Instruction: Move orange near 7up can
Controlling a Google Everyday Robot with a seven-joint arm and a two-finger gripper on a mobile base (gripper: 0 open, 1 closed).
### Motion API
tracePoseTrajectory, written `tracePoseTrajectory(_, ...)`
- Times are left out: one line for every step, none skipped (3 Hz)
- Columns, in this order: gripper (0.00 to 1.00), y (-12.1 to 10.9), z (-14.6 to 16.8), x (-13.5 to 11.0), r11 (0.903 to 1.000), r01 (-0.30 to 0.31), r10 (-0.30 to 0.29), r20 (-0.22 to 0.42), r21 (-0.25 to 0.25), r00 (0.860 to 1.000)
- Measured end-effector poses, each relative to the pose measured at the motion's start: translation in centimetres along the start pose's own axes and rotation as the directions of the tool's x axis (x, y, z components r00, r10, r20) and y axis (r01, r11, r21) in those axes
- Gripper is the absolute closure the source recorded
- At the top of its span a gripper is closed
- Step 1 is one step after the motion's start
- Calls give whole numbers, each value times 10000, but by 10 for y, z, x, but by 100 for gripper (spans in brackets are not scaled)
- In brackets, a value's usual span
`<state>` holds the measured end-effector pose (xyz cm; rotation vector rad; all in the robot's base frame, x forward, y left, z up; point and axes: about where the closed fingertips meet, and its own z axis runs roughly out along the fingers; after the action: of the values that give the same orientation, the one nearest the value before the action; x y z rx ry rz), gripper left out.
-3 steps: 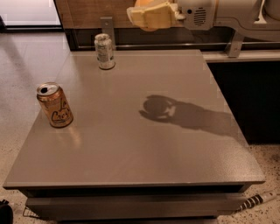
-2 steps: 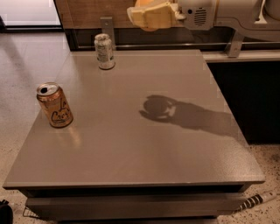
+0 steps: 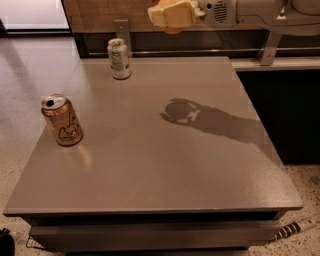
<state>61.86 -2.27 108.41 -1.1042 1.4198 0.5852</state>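
Note:
My gripper hangs high over the table's far edge, at the top middle of the camera view. Its pale yellow fingers are closed around the orange; only small orange slivers show above and below them. The 7up can, silvery-white with a green label, stands upright near the table's far left corner, to the left of the gripper and below it. The gripper's shadow falls on the tabletop right of centre.
An orange-copper can with dark script stands upright near the left edge of the grey table. A dark counter with a wood panel runs behind the table. Pale floor lies to the left.

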Motion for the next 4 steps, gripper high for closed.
tracePoseTrajectory(100,-24,14,32,9929,-882,937,-689,795,9932)
tracePoseTrajectory(100,-44,34,77,9725,-1716,1798,-398,1576,9829)
tracePoseTrajectory(100,-59,63,101,9721,-1559,1507,427,1752,9877)
tracePoseTrajectory(100,-66,94,123,9785,-1082,1017,451,1756,9938)
